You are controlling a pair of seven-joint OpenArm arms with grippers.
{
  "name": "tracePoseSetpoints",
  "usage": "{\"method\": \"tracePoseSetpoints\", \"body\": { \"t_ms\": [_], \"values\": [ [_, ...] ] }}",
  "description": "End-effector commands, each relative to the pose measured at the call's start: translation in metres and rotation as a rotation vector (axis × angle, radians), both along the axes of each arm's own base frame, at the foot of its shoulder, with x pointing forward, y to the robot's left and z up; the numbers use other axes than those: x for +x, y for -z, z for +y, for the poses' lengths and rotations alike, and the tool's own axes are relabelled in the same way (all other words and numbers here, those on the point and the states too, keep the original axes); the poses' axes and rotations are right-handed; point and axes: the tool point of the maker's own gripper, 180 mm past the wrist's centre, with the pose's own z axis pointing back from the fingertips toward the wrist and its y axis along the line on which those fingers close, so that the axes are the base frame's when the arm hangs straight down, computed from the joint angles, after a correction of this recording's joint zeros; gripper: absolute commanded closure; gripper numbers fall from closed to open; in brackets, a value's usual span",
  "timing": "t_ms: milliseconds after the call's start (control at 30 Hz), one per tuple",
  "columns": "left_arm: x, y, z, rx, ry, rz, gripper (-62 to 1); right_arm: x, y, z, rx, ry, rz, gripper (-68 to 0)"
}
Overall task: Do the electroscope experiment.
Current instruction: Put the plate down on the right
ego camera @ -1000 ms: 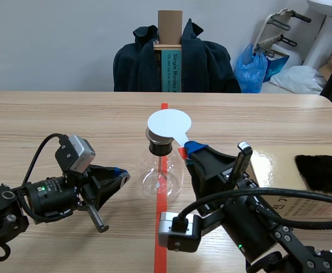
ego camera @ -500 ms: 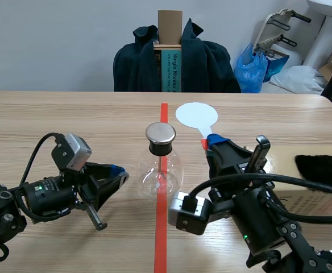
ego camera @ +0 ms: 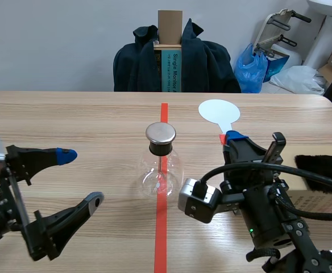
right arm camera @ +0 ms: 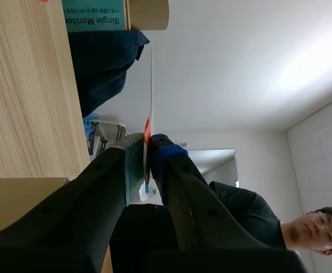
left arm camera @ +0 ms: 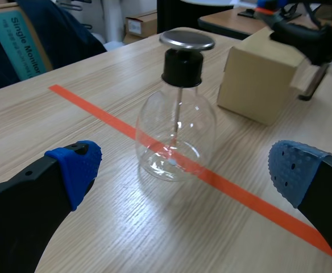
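The electroscope, a clear glass flask (ego camera: 160, 173) with a black neck and a round metal cap (ego camera: 161, 133), stands on the red tape line at mid-table. My left gripper (ego camera: 78, 177) is open wide to the flask's left, holding nothing. In the left wrist view the flask (left arm camera: 176, 122) stands ahead of the spread blue pads (left arm camera: 75, 168), apart from them. My right gripper (ego camera: 232, 139) is shut on the red handle of a white round paddle (ego camera: 219, 111), raised to the right of the cap and clear of it. The right wrist view shows that paddle (right arm camera: 151, 85) edge-on between the pressed fingers.
A cardboard box (ego camera: 302, 182) lies at the right with a black furry cloth (ego camera: 325, 170) on it. Past the far edge is a chair draped with a dark jacket (ego camera: 200, 62). A blue bag (ego camera: 251, 68) sits behind. A person (right arm camera: 251, 216) shows in the right wrist view.
The left gripper has opened from shut and drawn back to the left. The right arm has carried the paddle off the metal cap, to the right and away.
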Motion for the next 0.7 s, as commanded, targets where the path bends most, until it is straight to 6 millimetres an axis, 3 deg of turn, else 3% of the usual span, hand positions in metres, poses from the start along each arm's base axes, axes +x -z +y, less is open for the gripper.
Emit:
{"method": "tracePoseSetpoints", "body": {
  "t_ms": [0, 100, 200, 333, 400, 500, 667],
  "values": [
    [-0.008, -0.009, -0.002, -0.004, 0.013, -0.005, -62.3, 0.007, -0.015, -0.006, 0.013, 0.019, -0.047, -0.7],
    [-0.024, -0.019, -0.007, 0.029, 0.038, 0.008, -62.3, 0.01, -0.032, -0.013, 0.049, 0.061, -0.084, -0.7],
    [-0.04, -0.03, -0.016, 0.057, 0.058, 0.025, -62.3, 0.012, -0.063, -0.022, 0.093, 0.09, -0.149, -0.7],
    [-0.055, -0.041, -0.025, 0.106, 0.057, 0.044, -62.3, 0.002, -0.104, -0.028, 0.12, 0.064, -0.231, -0.7],
    [-0.064, -0.047, -0.03, 0.124, 0.065, 0.055, -62.3, -0.006, -0.115, -0.03, 0.111, 0.044, -0.249, -0.7],
    [-0.074, -0.055, -0.036, 0.142, 0.079, 0.065, -62.3, -0.017, -0.112, -0.034, 0.059, 0.029, -0.236, -0.7],
    [-0.083, -0.066, -0.043, 0.172, 0.093, 0.072, -62.3, -0.038, -0.086, -0.04, 0.028, 0.036, -0.138, -2.1]
  ]
}}
